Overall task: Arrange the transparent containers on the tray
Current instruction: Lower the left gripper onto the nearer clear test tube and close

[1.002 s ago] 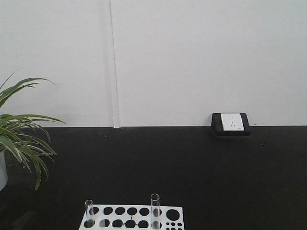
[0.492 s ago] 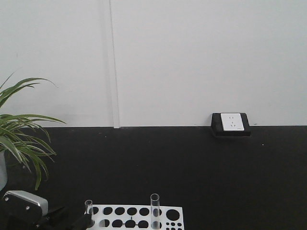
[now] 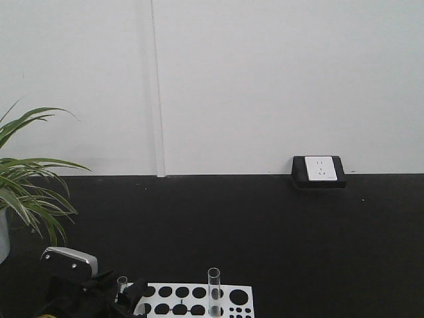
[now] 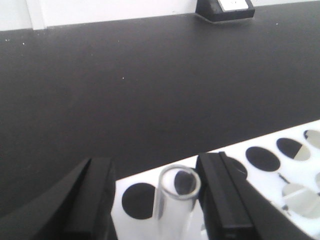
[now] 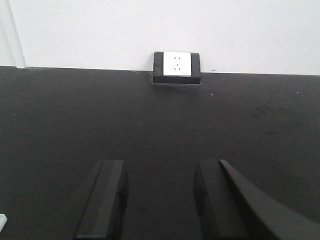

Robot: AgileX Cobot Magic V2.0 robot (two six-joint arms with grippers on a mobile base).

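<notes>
Left gripper advanced since 0.5 s ago; jaws apart, straddling 1 test tube upright in white rack. 2nd tube further right in rack. Right gripper jaws spread, nothing between, over black table; beyond, wall socket.

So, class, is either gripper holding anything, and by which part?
Nothing is held. The left gripper straddles the upper end of a test tube standing in the rack, jaws open; the right gripper is open and empty.
</notes>
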